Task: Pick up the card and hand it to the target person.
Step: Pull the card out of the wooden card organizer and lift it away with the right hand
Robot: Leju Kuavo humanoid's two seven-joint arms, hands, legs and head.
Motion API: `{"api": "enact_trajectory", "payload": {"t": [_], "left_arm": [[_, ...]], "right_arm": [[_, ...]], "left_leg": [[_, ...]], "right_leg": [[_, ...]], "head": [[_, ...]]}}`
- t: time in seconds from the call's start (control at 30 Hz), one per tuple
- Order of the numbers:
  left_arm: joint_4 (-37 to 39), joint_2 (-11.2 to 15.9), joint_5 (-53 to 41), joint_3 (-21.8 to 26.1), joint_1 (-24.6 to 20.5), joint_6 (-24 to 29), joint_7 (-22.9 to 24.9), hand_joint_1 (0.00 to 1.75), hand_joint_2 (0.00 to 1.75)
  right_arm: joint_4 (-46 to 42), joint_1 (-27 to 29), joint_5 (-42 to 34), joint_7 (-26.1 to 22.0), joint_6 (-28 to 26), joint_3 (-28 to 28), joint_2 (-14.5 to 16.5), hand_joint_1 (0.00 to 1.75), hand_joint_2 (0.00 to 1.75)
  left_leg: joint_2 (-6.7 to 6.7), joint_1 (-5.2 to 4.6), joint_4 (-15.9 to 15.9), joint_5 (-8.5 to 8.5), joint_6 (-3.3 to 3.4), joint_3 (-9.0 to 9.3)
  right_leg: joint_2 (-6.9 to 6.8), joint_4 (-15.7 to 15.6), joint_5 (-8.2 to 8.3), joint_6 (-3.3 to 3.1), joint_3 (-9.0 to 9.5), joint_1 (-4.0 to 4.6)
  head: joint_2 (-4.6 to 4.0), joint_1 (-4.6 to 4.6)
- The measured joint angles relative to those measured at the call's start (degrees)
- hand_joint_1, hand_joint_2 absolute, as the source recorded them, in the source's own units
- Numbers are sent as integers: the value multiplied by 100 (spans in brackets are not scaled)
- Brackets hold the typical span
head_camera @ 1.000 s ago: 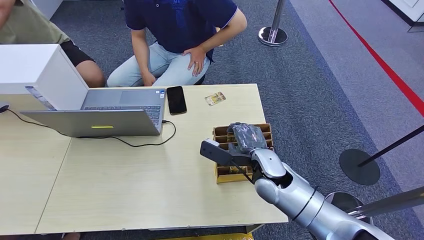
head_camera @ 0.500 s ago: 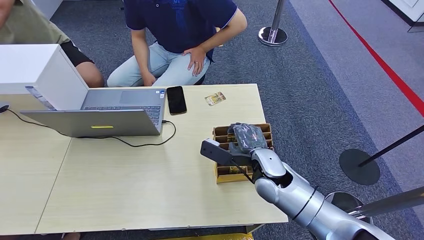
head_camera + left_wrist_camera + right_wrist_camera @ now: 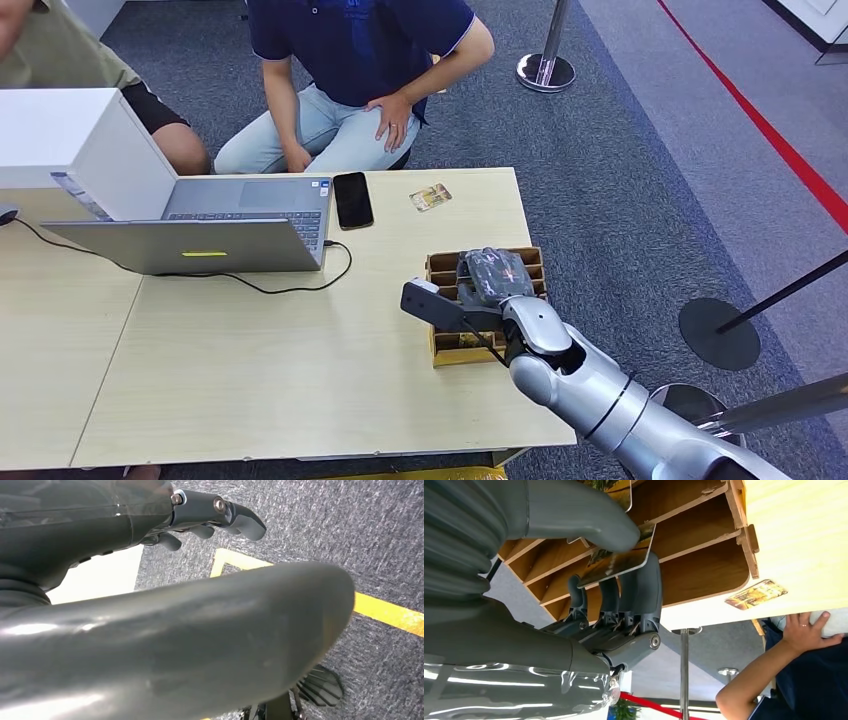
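Note:
My right hand (image 3: 490, 275) hovers over a wooden slotted card holder (image 3: 445, 352) near the table's right edge. In the right wrist view the thumb and fingers (image 3: 634, 595) pinch a printed card (image 3: 616, 562) just in front of the holder's slots (image 3: 704, 565). A second card (image 3: 430, 197) lies flat on the table at the far side, in front of a seated person in a dark blue shirt (image 3: 370, 50). That card (image 3: 756, 594) is also in the right wrist view. My left hand (image 3: 215, 515) hangs beside my body over the carpet with nothing in it.
An open laptop (image 3: 200, 235), a black phone (image 3: 352, 199) and a white box (image 3: 70, 140) stand on the table's left half. Another person sits at the far left (image 3: 60, 50). Stanchion bases (image 3: 546, 70) (image 3: 720, 333) stand on the carpet to the right.
My right hand has stayed over the card holder. The people and the things on the table have stayed where they were.

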Motion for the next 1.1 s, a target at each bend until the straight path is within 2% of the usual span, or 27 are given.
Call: {"api": "enact_trajectory", "payload": {"t": [0.2,0.33,0.57,0.8,0.97,1.1], "left_arm": [[0,0,34,1,0,-77,-57,0,0],[0,0,71,5,0,-89,-76,0,175],[0,0,92,7,0,-61,12,0,175],[0,0,209,14,2,20,-195,0,175],[0,0,210,19,2,18,-192,0,175],[0,0,206,18,3,18,-157,0,175]], "right_arm": [[0,-17,0,-3,13,9,0,130,175],[-2,-18,0,-3,27,9,0,142,175],[-2,-25,-1,-3,69,9,0,145,175],[-8,-29,85,-31,56,9,0,145,175],[-37,-29,278,-186,-165,11,-2,145,175],[-201,-28,648,-380,-547,4,-9,145,175]], "left_leg": [[0,0,0,0,0,0],[0,0,0,0,0,0],[0,0,0,0,0,1],[1,0,0,0,0,2],[1,0,0,0,0,2],[1,0,0,0,0,3]], "right_leg": [[0,0,0,0,0,0],[0,0,0,0,0,0],[0,0,0,0,0,0],[1,0,0,0,0,0],[2,0,0,0,0,0],[3,0,0,0,-1,0]], "head": [[0,-1],[0,-1],[0,0],[0,-1],[0,1],[0,0]]}}
